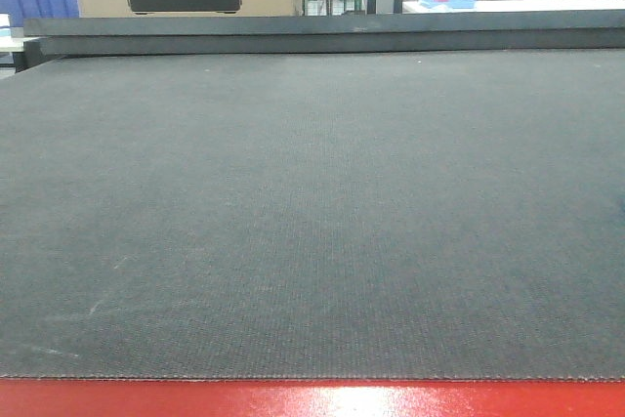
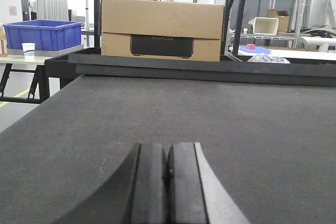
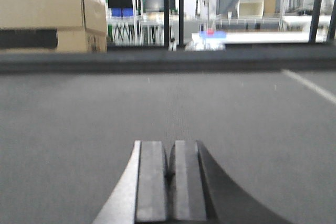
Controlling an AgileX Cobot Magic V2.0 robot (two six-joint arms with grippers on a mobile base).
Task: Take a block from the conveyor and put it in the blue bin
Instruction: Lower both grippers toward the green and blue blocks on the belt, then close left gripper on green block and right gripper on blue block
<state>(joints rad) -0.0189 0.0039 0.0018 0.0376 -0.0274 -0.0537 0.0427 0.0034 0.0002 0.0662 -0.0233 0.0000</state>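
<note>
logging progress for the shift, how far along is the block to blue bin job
Done: nothing visible; the conveyor shows no block in any view. In hand: nothing; the left gripper and right gripper sit over the belt, jaws closed and empty. Left: everything, grabbing a block and placing it in the blue bin, which stands beyond the belt's far left; its inside is hidden.

Even, diffuse indoor light with no hard shadows; the front view is crisp on the dark grey woven conveyor belt [image 1: 312, 222]; pale glare lies on the glossy red frame edge [image 1: 322, 397] at bottom; the right wrist view is soft throughout, its tan cardboard box [image 3: 47, 22] at upper left smeared; far backgrounds wash out white.
</note>
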